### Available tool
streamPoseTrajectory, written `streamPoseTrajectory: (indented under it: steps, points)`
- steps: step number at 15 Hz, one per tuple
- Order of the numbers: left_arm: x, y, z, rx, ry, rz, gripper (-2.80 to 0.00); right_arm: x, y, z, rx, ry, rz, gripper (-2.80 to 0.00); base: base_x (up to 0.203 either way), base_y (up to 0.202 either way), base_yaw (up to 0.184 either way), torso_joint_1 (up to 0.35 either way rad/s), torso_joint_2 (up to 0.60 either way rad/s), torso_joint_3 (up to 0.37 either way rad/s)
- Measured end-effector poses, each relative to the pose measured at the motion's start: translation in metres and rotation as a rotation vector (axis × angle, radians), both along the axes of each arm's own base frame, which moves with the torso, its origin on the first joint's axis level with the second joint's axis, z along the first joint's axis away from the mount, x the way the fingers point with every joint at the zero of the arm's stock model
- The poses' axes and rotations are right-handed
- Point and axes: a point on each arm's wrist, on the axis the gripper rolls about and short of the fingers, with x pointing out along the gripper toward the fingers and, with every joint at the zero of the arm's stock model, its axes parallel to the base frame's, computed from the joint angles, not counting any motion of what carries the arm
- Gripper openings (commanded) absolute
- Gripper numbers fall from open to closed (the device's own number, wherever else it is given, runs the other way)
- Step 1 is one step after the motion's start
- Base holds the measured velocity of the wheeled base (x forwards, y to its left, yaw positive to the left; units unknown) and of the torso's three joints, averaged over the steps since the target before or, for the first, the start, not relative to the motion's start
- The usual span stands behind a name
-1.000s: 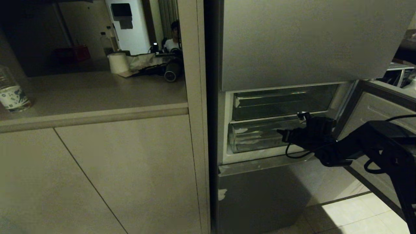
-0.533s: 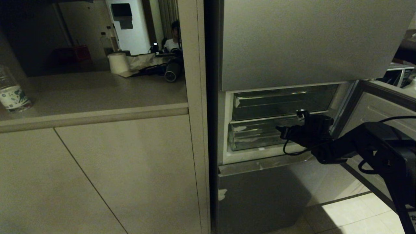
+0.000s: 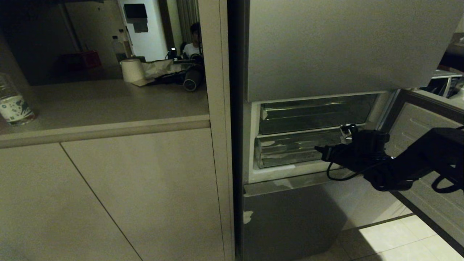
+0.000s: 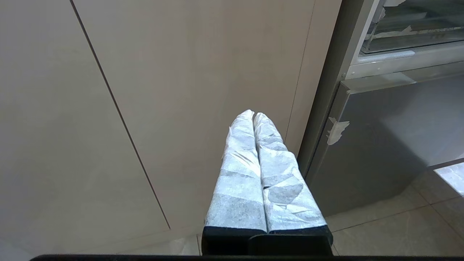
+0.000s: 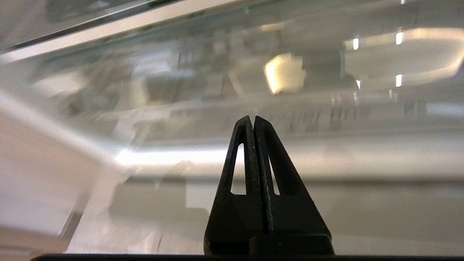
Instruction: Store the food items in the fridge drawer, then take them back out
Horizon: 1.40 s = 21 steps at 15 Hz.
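Fridge drawer point(image 3: 290, 150) contents obscured behind glare, reflections.

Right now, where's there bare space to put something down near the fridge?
The countertop is bare between the water bottle at its left end and the paper roll with clutter at the back. The fridge drawer front is crowded: the shut right gripper sits right before it. The left gripper, shut, hangs by the cabinet door.
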Motion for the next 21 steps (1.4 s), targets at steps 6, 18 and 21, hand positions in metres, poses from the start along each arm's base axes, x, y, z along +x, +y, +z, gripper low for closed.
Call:
streamPoseTrajectory:
  steps: [6, 18, 21]
  points:
    - [0.000, 0.000, 0.000, 0.000, 0.000, 0.000, -2.80, -0.106, -0.001, 0.067, -0.023, -0.016, -0.018, -2.80, 0.000, 0.000, 0.000, 0.000, 0.00, 0.000]
    - [0.000, 0.000, 0.000, 0.000, 0.000, 0.000, -2.80, -0.389, -0.004, 0.106, -0.182, -0.317, -0.348, -2.80, 0.000, 0.000, 0.000, 0.000, 0.00, 0.000]
    - [0.000, 0.000, 0.000, 0.000, 0.000, 0.000, -2.80, -0.430, -0.004, 0.055, -0.301, -0.241, -0.362, -2.80, 0.000, 0.000, 0.000, 0.000, 0.00, 0.000]
